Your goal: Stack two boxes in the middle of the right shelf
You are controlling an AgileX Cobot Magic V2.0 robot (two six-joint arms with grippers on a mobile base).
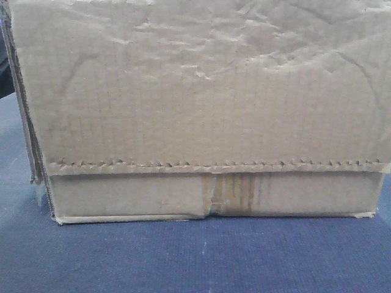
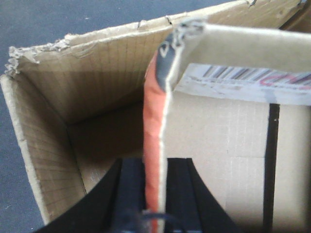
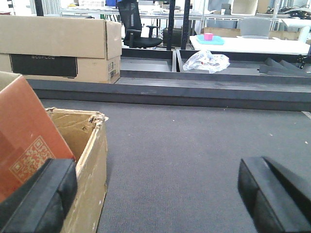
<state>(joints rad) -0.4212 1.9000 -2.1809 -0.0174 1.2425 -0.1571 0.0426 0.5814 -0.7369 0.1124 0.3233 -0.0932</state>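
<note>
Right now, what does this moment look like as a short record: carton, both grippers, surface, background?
carton: brown corrugated, top open, zigzag flap line, tape on centre seam
surface: blue-grey mat under the carton
left gripper: shut on the carton's upright orange-faced flap
right gripper: open, holding nothing
background: black-labelled box, office chair

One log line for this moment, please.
left tool: shut on upright flap of open cardboard carton | right tool: open, empty | carton: on blue-grey surface | steel shelf: in background
</note>
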